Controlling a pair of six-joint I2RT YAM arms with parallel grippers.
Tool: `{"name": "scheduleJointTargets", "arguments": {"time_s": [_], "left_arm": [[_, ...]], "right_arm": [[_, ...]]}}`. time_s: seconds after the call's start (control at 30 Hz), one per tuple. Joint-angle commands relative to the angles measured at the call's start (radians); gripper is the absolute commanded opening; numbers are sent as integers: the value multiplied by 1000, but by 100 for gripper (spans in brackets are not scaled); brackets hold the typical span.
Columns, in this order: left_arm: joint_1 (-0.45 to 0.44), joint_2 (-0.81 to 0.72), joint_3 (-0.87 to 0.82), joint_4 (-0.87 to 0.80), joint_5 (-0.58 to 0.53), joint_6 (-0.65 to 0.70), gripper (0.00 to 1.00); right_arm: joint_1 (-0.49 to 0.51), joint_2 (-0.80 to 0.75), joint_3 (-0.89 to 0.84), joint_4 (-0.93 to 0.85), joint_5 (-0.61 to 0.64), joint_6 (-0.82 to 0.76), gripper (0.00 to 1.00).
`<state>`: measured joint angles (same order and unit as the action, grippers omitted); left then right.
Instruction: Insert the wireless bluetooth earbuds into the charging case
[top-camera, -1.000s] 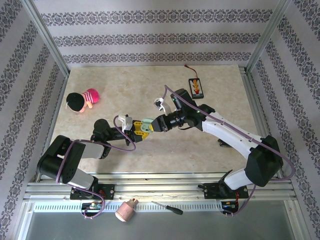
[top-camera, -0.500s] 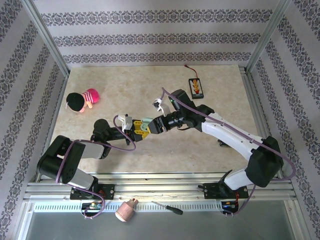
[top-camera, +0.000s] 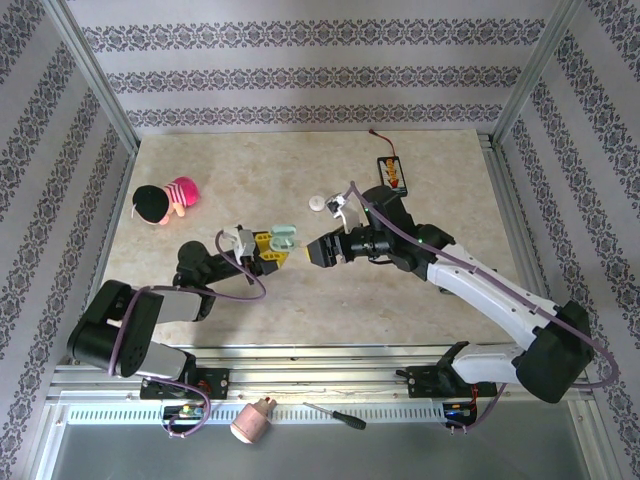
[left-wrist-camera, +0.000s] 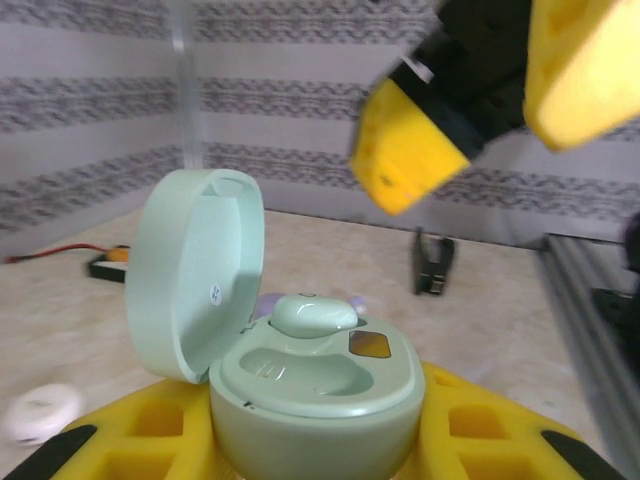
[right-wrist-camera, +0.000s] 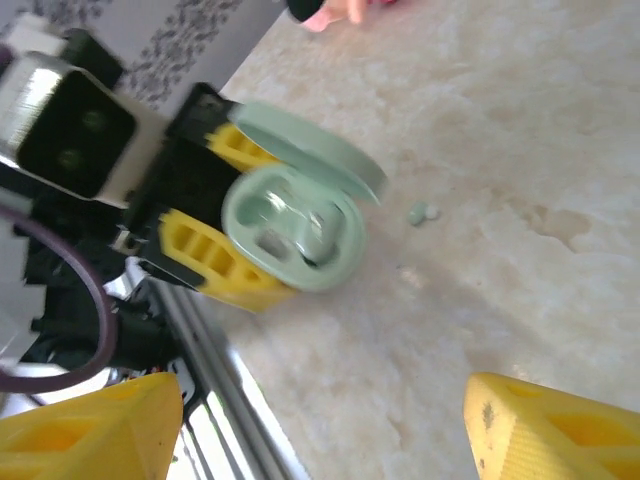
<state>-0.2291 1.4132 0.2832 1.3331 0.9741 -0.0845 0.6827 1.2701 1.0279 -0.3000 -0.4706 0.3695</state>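
Observation:
My left gripper (top-camera: 270, 250) (left-wrist-camera: 315, 445) is shut on the mint-green charging case (top-camera: 284, 238) (left-wrist-camera: 312, 392) (right-wrist-camera: 292, 232), which it holds upright with the round lid (left-wrist-camera: 195, 272) swung open. One pale green earbud (left-wrist-camera: 313, 313) sits in the far well; the near well is empty. A second tiny green earbud (right-wrist-camera: 422, 212) lies on the table beyond the case. My right gripper (top-camera: 320, 252) (right-wrist-camera: 320, 440) hovers just right of the case, open, with nothing between its yellow fingers (left-wrist-camera: 408, 150).
A small white round piece (top-camera: 318, 203) (left-wrist-camera: 40, 412) lies behind the grippers. A black-and-pink plush (top-camera: 165, 200) sits far left, a black box with a red wire (top-camera: 392, 173) at the back. A screwdriver (top-camera: 335, 416) and a pink object (top-camera: 252, 420) rest on the front rail.
My right gripper has opened and drawn back to the right, away from the case. The left gripper with the case has shifted slightly left and back.

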Motion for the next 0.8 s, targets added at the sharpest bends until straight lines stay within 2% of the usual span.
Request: {"name": "scheduleJointTargets", "arguments": {"time_s": [0.0,0.13,0.37,0.53,0.77], "left_arm": [[46,-66,-10,-69,-121,81,21],[100,-125,-21,-138,-232,123,21],[214,-168,-22,-189,-405,97,21],[312,-145,-44,-113,-415,23,21],[360,-140,-78,-57,-422,-15,21]], "right_arm": [[-6,9,-62,142,143,103,73],[22,114,-51,144,250,131,72],[91,394,102,131,291,108,68],[101,597,260,129,180,61,68],[102,846,518,60,8,21,67]]}}
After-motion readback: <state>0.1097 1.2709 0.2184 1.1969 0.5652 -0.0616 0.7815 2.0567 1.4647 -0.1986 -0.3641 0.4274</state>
